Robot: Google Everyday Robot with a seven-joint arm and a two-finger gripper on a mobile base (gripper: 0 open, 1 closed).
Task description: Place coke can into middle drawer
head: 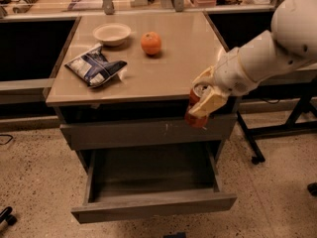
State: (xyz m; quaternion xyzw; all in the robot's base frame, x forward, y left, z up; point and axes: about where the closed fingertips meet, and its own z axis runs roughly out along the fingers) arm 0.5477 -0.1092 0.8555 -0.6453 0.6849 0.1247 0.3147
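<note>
My gripper (202, 102) is shut on the red coke can (195, 118), whose silver top shows between the cream fingers (210, 103). It holds the can tilted in the air just past the cabinet top's front right edge, in front of the scratched upper drawer front (148, 132). The middle drawer (153, 207) is pulled open below, its dark grey inside empty; the can hangs above its right rear part. The white arm comes in from the upper right.
On the tan cabinet top (173, 73) lie an orange (151, 42), a white bowl (112, 33) and a blue-and-white snack bag (95, 66). A black table leg with a caster (255, 155) stands to the right. Speckled floor lies around the cabinet.
</note>
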